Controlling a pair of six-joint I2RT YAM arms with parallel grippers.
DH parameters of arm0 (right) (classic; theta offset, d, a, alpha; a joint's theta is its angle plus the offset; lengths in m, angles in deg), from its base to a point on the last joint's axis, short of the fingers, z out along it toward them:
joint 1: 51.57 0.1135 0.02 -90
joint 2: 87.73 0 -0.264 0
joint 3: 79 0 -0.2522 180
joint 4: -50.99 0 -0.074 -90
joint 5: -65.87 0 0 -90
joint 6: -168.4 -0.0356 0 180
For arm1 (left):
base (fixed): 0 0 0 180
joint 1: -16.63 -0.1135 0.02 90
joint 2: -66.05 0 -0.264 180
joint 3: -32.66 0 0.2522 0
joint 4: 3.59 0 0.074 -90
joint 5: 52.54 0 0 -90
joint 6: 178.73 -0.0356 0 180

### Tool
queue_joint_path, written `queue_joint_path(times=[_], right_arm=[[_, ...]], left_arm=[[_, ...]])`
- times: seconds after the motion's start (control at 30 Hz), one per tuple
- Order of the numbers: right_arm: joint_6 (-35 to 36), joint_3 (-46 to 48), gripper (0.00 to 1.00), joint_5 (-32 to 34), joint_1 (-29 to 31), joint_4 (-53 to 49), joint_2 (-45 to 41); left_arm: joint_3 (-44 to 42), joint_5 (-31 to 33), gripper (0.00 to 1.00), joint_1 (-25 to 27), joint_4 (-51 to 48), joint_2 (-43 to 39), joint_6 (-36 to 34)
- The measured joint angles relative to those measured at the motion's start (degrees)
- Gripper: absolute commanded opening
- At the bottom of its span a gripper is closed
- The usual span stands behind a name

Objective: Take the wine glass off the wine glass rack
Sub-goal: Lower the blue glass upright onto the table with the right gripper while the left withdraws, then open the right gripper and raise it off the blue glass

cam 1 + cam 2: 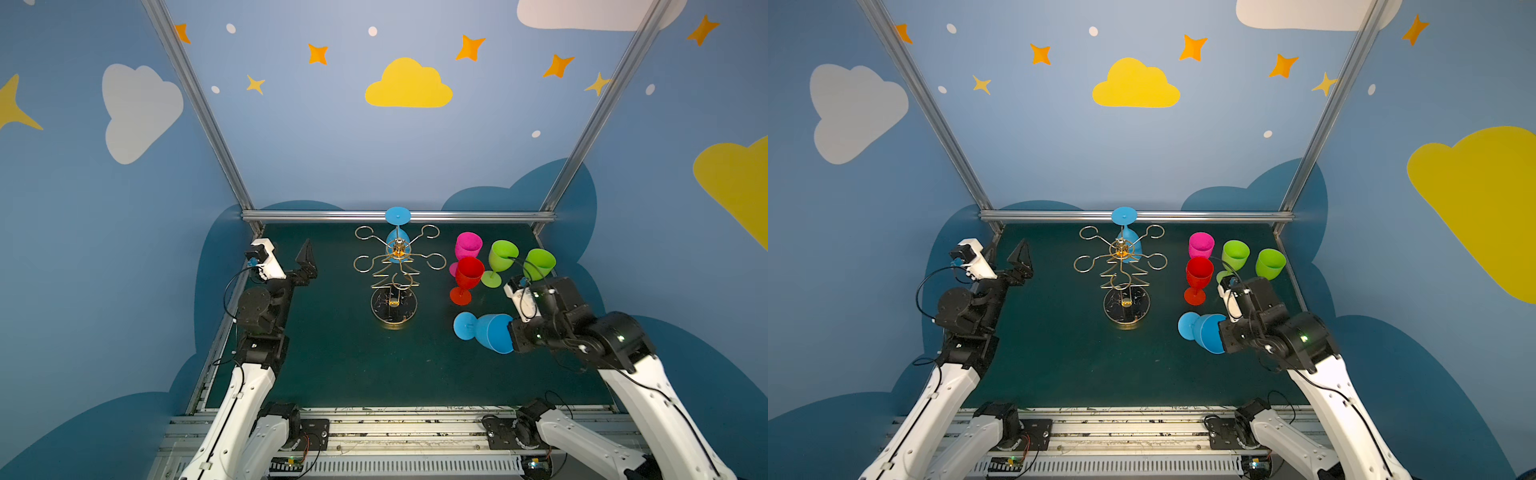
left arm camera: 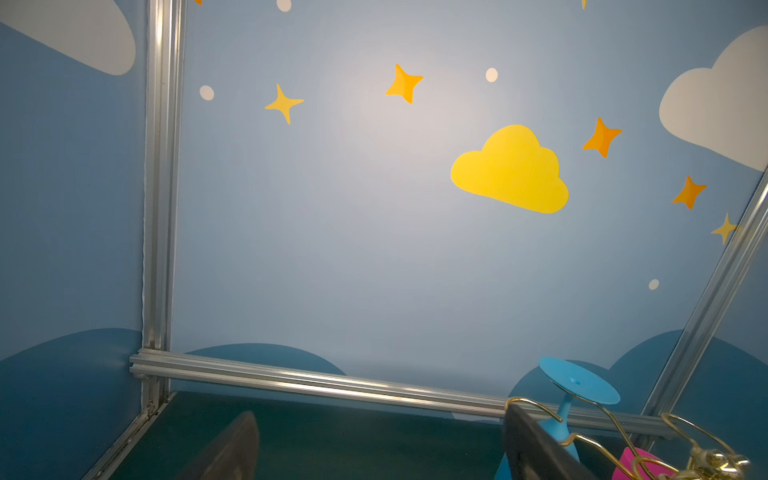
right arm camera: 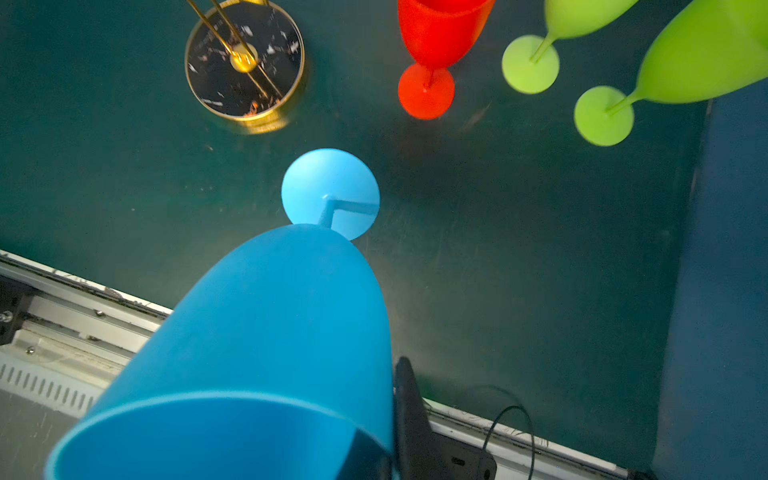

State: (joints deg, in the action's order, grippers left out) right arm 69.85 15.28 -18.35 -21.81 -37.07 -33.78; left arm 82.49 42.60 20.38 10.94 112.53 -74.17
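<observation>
Top views, rack (image 1: 386, 309): upright, mid counter (image 1: 332, 353)
Top views, hung glass (image 1: 397, 216): upside down on far rack arm
Top views, held glass (image 1: 492, 332): off rack, tilted, right front
Top views, left gripper (image 1: 1005, 259): open, empty, by left edge
Top views, right gripper (image 1: 513, 336): clamped on held glass rim
Left wrist, fingers (image 2: 232, 449): wide apart, nothing between
Right wrist, held glass (image 3: 270, 332): finger (image 3: 409, 407) outside bowl, red glass (image 3: 440, 33) and green glasses (image 3: 702, 58) upright beyond

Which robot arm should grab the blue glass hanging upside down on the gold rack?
Probably left: the left gripper is open and empty, and its wrist camera sees the hanging glass; the right gripper is shut on a second blue glass.
</observation>
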Motion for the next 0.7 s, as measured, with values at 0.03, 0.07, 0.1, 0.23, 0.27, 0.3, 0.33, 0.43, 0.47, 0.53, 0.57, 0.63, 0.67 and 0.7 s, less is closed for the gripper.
queue_joint_path(times=[0.03, 0.07, 0.1, 0.23, 0.27, 0.3, 0.33, 0.43, 0.47, 0.53, 0.57, 0.63, 0.67, 0.7], right_arm=[[-0.2, 1.0, 0.00, -0.1, 0.0, 0.9, 1.5], [-0.3, 2.0, 0.00, -0.1, 0.0, 1.9, 3.4], [-0.3, 2.5, 0.00, 0.0, 0.0, 2.8, 4.8], [-0.3, 3.5, 0.00, 0.3, 0.0, 6.7, 8.8], [-0.3, 3.5, 0.00, 0.4, 0.0, 7.6, 9.5], [-0.3, 3.5, 0.00, 0.4, 0.0, 8.6, 10.0], [-0.3, 3.5, 0.00, 0.6, -0.1, 9.6, 10.7], [-0.2, 3.5, 0.00, 1.0, -0.5, 12.2, 13.3], [-0.1, 3.5, 0.00, 1.2, -0.7, 13.0, 14.3], [0.0, 3.5, 0.00, 1.5, -1.1, 14.3, 16.5], [0.1, 3.5, 0.00, 1.6, -1.3, 14.8, 17.7], [0.3, 3.5, 0.00, 1.7, -1.9, 15.8, 20.0], [0.3, 3.5, 0.00, 1.7, -2.0, 16.0, 20.8], [0.3, 3.5, 0.00, 1.8, -2.2, 16.3, 21.7]], left_arm=[[0.0, 0.1, 0.91, 0.0, 0.0, -0.2, 0.0], [0.0, 0.4, 0.90, 0.0, 0.0, -0.4, 0.0], [0.0, 0.6, 0.90, 0.0, 0.0, -0.5, 0.0], [-0.2, 0.9, 0.90, -0.4, 0.0, -0.7, 0.3], [-0.2, 0.9, 0.90, -0.4, -0.2, -0.7, 0.3], [-0.2, 0.9, 0.90, -0.5, -0.2, -0.7, 0.5], [-0.2, 0.9, 0.90, -0.6, -0.3, -0.7, 0.6], [-0.2, 0.9, 0.90, -0.7, -0.4, -0.7, 1.1], [-0.2, 0.9, 0.90, -0.7, -0.4, -0.7, 1.1], [-0.2, 1.0, 0.90, -0.8, -0.4, -0.7, 1.2], [-0.2, 1.0, 0.90, -0.8, -0.4, -0.7, 1.3], [-0.2, 0.9, 0.90, -0.9, -0.4, -0.7, 1.3], [-0.2, 1.0, 0.90, -1.0, -0.4, -0.7, 1.3], [-0.2, 1.0, 0.90, -1.0, -0.4, -0.7, 1.3]])
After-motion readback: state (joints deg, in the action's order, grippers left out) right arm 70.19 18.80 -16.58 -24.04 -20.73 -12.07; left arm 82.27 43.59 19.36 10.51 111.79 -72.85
